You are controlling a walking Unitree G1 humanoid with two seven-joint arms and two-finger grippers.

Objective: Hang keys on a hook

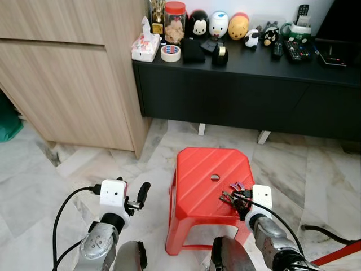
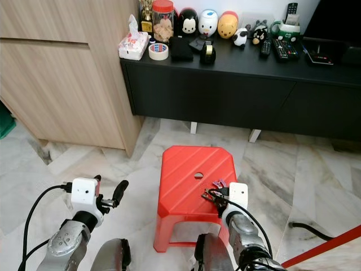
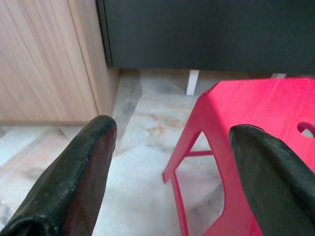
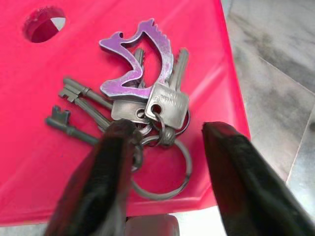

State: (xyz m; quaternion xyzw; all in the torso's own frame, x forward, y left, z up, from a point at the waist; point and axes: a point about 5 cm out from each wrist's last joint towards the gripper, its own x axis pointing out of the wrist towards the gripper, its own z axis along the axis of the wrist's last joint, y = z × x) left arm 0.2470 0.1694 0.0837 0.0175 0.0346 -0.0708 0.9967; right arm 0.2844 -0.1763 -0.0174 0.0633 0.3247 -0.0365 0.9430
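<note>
A: Where was the bunch of keys?

B: It lay on the red plastic stool, at the near right part of the seat, just right of the round hole in the middle. The bunch held a purple metal charm, a flat silver key, and a few dark old-style keys, all on linked split rings.

A: And the right end effector?

B: It stood right at the keys with its two black fingers spread apart, one over the rings and the other just short of the stool's right edge. They gripped nothing.

A: The left one?

B: The left end effector hung over the marble floor to the left of the stool, its fingers also wide apart and holding nothing.

A: Any writing to read?

B: The flat key bore some stamped letters, too small to make out. Farther off, a black tabletop carried a tissue pack, a roll of tape, a red-lidded jar, a row of cartoon figures and remote controls; no labels there could be read either. A wooden cabinet stood at far left.
</note>
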